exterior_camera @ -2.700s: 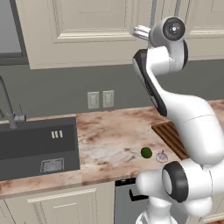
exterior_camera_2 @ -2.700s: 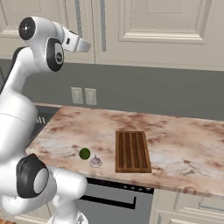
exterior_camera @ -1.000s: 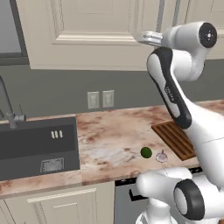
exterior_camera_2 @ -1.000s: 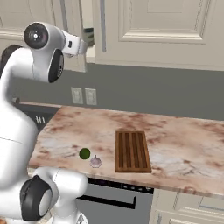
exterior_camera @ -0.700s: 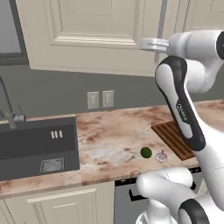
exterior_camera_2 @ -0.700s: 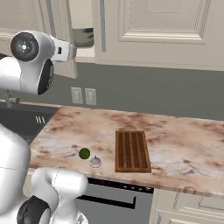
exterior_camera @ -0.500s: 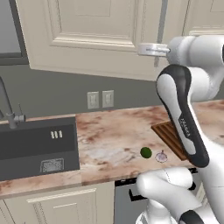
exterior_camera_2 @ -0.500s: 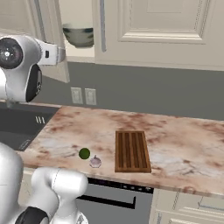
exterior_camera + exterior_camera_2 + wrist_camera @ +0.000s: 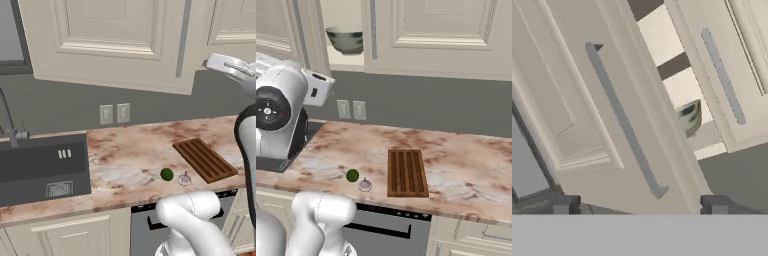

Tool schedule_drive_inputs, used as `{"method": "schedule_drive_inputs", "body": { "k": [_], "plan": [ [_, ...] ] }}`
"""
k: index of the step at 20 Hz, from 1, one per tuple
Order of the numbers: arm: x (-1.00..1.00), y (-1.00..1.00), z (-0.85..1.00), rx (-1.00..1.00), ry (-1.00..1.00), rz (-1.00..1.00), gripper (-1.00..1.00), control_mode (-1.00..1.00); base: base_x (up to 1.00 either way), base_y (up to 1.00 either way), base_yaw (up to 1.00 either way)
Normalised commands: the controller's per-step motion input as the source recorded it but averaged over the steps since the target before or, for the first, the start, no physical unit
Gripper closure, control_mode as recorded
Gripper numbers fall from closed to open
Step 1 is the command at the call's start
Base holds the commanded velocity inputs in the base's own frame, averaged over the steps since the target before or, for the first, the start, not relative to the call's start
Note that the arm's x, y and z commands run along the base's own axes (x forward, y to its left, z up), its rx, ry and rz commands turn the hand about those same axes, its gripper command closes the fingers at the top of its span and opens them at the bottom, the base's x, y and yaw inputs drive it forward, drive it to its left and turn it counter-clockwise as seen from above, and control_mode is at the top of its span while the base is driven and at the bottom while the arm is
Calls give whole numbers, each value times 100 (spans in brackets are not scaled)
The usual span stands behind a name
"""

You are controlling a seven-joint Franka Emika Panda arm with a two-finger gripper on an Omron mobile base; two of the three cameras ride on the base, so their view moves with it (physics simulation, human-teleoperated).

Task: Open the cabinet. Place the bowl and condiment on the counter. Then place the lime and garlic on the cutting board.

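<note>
The cabinet (image 9: 346,64) stands partly open, its left door (image 9: 557,100) swung out. Inside, on the pale shelf, sits the bowl (image 9: 346,40), also seen through the gap as the bowl (image 9: 689,116). My gripper (image 9: 639,206) is open, fingertips wide apart just short of the lower end of the door's long handle (image 9: 624,122); it hangs at the door's edge as the gripper (image 9: 212,63). The lime (image 9: 352,175) and garlic (image 9: 365,185) lie side by side on the counter (image 9: 456,165), left of the cutting board (image 9: 406,171). The condiment is hidden.
A dark sink (image 9: 40,165) with a tap is set into the counter's left part. Wall outlets (image 9: 351,109) sit on the grey backsplash. The right cabinet door (image 9: 446,30) is shut. My white arm (image 9: 281,110) fills the left foreground.
The cabinet's left door has swung further open, uncovering the bowl. My gripper, shut on the handle a second ago, has spread its fingers and let go.
</note>
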Motion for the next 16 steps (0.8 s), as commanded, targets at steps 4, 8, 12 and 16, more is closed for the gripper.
{"method": "schedule_drive_inputs", "body": {
  "k": [4,8,12,16],
  "plan": [
    [-14,-93,-1,41,5,0,-100,-100,0,0,0],
    [94,-82,-12,42,11,6,-100,-100,0,0,0],
    [100,-32,-22,36,12,22,-100,-100,0,0,0],
    [100,39,-30,21,11,9,-100,-100,0,0,0]
  ]
}}
